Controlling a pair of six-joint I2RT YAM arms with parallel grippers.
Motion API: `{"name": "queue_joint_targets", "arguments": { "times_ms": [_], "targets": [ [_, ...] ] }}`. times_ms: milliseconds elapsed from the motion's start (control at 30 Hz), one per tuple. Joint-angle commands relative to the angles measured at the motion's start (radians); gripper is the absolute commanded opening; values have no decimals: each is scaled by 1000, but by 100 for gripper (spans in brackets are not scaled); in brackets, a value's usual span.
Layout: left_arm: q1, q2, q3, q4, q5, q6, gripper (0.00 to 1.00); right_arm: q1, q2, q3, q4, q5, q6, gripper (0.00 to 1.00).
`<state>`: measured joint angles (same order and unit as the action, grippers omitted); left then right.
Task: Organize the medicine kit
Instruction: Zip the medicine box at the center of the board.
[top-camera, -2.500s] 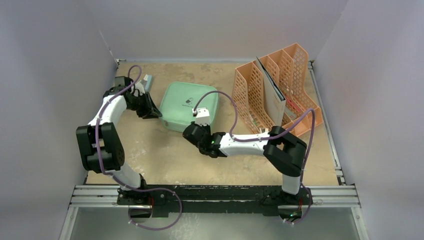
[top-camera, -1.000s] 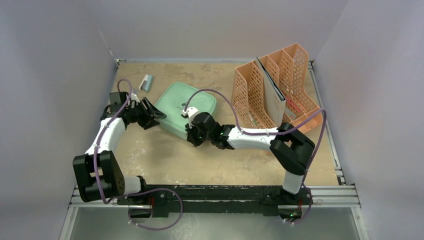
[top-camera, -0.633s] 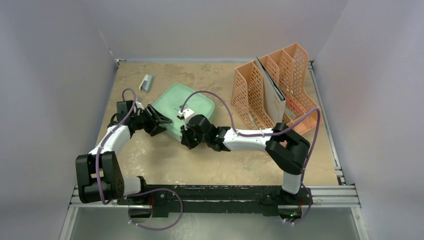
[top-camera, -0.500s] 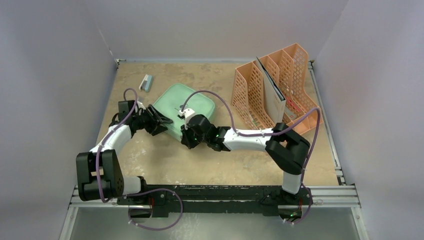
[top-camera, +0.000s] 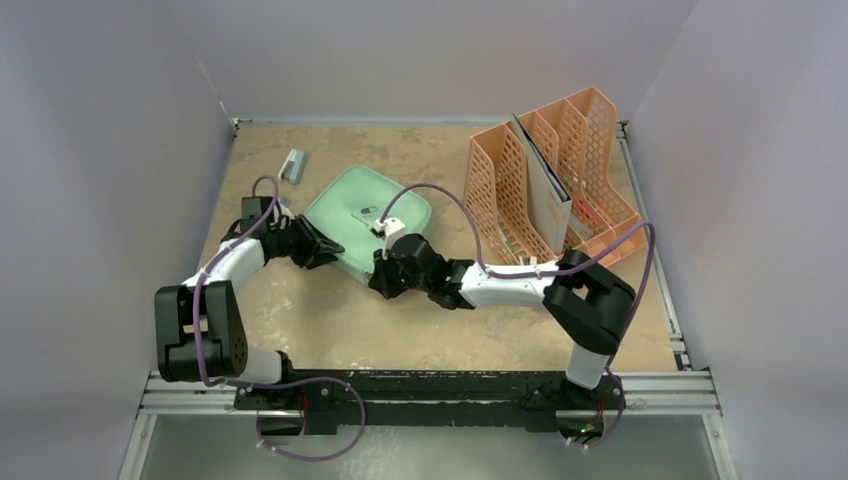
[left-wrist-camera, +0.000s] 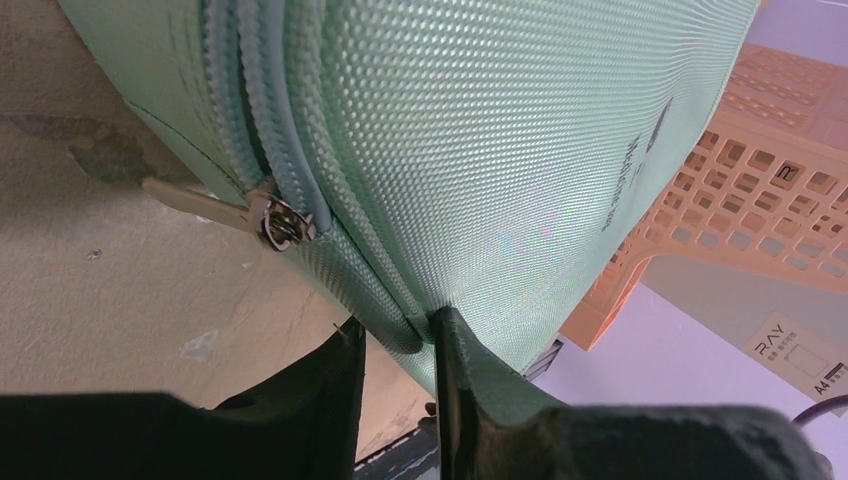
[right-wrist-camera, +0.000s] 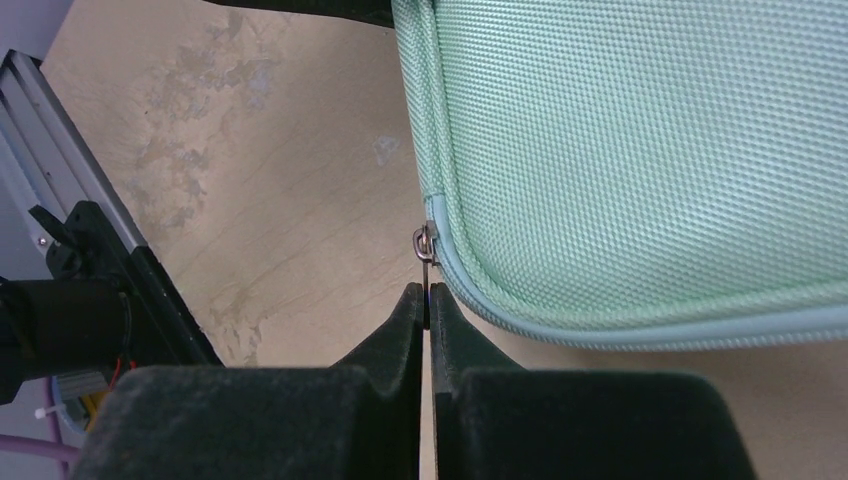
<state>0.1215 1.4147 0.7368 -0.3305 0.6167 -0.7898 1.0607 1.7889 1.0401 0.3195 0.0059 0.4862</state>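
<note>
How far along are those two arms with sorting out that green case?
Early days. Done: both tools are at the green case. In hand: the left tool pinches its edge, while the right tool is shut on a zipper pull at the near corner. Left: the zip looks partly open where visible, so opening it fully and sorting the contents are not yet done.

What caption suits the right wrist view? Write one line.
Right tool pinches the zip pull at the mint kit's corner.
</note>
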Motion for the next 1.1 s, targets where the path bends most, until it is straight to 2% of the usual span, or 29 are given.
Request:
{"name": "queue_joint_targets", "arguments": {
  "times_ms": [0, 167, 433, 567, 700, 733, 767, 900, 1067],
  "targets": [
    [-3, 41, 32, 4, -131, 64, 23, -4, -82, -71, 15, -9, 39, 0],
    [-3, 41, 33, 0, -137, 68, 23, -37, -132, -141, 9, 29, 77, 0],
    [-3, 45, 37, -10, -136, 80, 23, -46, -158, -156, -18, 47, 73, 0],
    [-3, 37, 32, 3, -108, 70, 23, -45, -169, -118, -77, 102, 73, 0],
    [-3, 22, 24, 24, -74, 54, 24, -23, -174, -33, -210, 139, 73, 0],
    [-5, 18, 18, 34, -55, 47, 24, -13, -173, -10, -242, 162, 39, 26],
    [-5, 15, 11, 47, -44, 39, 24, -1, -169, 11, -270, 187, 22, 36],
    [-5, 11, -6, 73, -25, 22, 25, 57, -137, 104, -398, 322, -12, 50],
    [-5, 9, -4, 74, -9, 23, 25, 98, -101, 168, -454, 407, -28, 56]
  ]
}}
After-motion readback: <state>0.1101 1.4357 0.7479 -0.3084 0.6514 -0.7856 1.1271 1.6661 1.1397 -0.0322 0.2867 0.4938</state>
